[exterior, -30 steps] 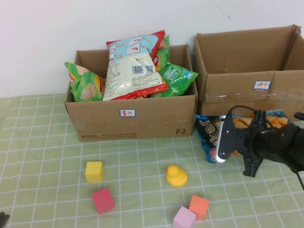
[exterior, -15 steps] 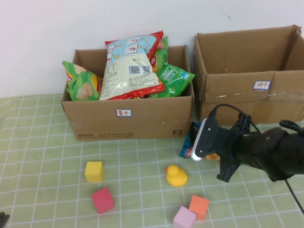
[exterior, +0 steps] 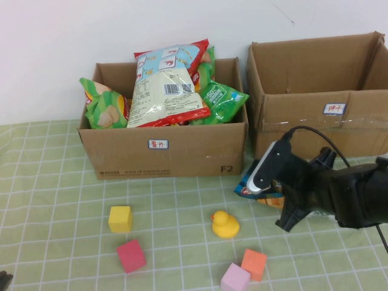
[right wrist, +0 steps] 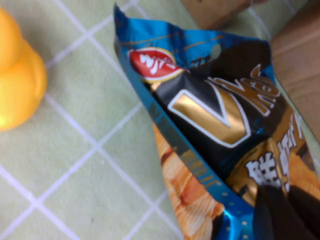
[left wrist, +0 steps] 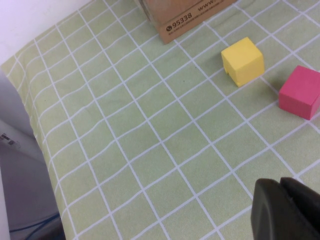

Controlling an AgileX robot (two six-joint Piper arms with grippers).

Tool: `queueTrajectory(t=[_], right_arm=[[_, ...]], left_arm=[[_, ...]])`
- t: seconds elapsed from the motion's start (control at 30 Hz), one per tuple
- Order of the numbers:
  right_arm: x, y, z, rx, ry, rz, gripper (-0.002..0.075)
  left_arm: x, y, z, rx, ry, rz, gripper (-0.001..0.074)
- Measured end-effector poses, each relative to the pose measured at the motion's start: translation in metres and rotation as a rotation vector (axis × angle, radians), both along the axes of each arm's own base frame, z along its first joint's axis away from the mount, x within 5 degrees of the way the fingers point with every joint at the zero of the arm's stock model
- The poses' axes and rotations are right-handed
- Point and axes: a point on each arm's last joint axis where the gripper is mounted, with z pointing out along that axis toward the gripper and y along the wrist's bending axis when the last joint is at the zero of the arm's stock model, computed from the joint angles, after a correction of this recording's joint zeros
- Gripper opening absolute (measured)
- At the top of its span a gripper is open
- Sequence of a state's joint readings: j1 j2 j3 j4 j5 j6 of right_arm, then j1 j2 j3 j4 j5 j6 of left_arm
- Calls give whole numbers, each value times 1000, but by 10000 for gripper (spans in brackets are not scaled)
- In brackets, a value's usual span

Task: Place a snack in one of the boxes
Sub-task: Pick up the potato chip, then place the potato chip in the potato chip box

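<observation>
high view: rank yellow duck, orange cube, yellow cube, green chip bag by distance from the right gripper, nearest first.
The right gripper, shut on the blue snack bag, sits low in front of the right box.
1. Yellow duck, on its left, nearer the robot.
2. Orange cube, nearer the robot still.
3. Yellow cube, far left on the cloth.
4. Green chip bag, far left corner of the left box.

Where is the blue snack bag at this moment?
In the high view, the blue snack bag is right of centre, before the gap between both boxes, above the yellow duck, held by the right gripper.
</observation>
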State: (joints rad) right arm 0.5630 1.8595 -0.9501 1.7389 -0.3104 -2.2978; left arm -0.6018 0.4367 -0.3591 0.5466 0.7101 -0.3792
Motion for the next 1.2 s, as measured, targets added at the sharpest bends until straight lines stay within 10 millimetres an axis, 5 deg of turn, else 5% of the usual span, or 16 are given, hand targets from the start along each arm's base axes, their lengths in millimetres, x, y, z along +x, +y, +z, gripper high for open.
queueTrajectory(t=[0.33, 0.8, 1.2], right_arm=[[-11, -7, 35, 50, -71, -11, 9], [-45, -6, 138, 330, -296, 174, 8], [-54, 10, 176, 482, -364, 364, 8]], left_arm=[[0, 0, 0, 0, 1, 0, -1], [0, 0, 0, -2, -1, 0, -1], [0, 0, 0, -3, -1, 0, -1]])
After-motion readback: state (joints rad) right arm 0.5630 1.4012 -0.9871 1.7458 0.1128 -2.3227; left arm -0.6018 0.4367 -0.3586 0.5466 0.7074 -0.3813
